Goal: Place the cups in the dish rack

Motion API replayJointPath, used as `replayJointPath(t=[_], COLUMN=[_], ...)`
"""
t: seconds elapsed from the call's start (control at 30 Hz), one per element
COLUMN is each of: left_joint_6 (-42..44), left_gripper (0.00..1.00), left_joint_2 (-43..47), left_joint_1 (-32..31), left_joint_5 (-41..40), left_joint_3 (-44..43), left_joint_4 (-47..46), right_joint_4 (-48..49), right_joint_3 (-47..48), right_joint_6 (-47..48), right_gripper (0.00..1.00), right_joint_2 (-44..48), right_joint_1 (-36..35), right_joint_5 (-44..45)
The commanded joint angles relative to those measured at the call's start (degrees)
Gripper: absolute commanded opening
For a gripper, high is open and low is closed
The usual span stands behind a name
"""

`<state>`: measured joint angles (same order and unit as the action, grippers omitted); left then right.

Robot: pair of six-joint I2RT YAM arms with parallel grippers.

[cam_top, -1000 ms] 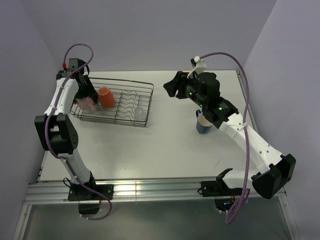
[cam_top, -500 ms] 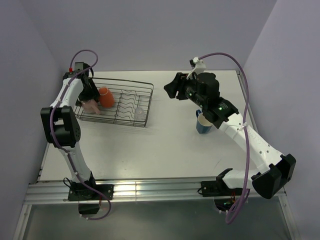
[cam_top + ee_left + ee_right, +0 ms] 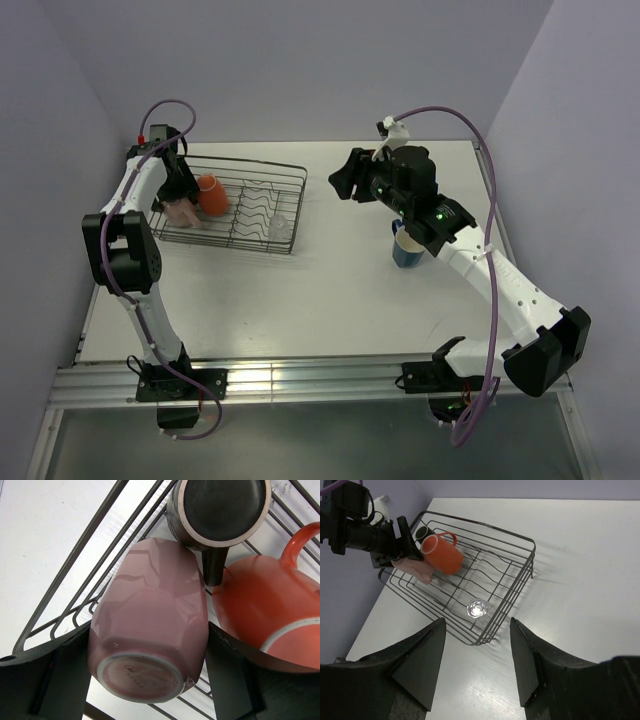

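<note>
Only one mark shows: a line of thin cursive lettering on the pale underside of the pink cup (image 3: 150,625), at about seven o'clock in the left wrist view (it may begin with a C, but the letters are too small and faint to read). No other word, number, label or brand can be read in any view.

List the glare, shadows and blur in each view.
Left wrist: soft sheen on the glossy pink mug. Right wrist: bright glint in the clear glass tumbler, thin wire shadows beside the dark wire dish rack. Top external: even light, glare on the near metal rail.
</note>
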<state>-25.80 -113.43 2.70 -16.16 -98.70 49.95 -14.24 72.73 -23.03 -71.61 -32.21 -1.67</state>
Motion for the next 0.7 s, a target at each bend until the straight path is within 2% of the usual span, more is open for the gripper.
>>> replayJointPath(t=[0.0,0.07,0.17,0.3,0.53,0.67], left_joint_6=[-0.7,-0.7,-0.7,-0.9,-1.0,-1.1], left_gripper=[0.41,0.49,0.52,0.46,0.46,0.41], left_joint_2=[0.0,0.2,0.5,1.6,3.0,3.9], left_joint_1=[0.0,0.0,0.0,0.0,0.1,0.1], left_joint_5=[-1.2,-1.3,-1.1,-0.7,-0.5,0.5], left_joint_3=[-1.1,-0.9,-0.6,-0.4,0.4,0.6], left_joint_4=[-1.3,-1.3,-1.2,-0.6,0.1,0.3], right_joint_4=[0.5,0.4,0.4,0.4,0.3,0.3], right_joint_3=[0.8,0.7,0.6,0.6,0.7,0.2], right_joint_6=[0.9,1.0,1.0,1.1,1.2,1.2], right_gripper=[0.62,0.62,0.62,0.62,0.62,0.62], right_joint_2=[-0.4,-0.4,-0.4,-0.4,-0.7,-0.4], right_joint_1=[0.4,0.4,0.4,0.4,0.4,0.4], right_joint_5=[0.4,0.4,0.3,0.3,-0.1,0.2])
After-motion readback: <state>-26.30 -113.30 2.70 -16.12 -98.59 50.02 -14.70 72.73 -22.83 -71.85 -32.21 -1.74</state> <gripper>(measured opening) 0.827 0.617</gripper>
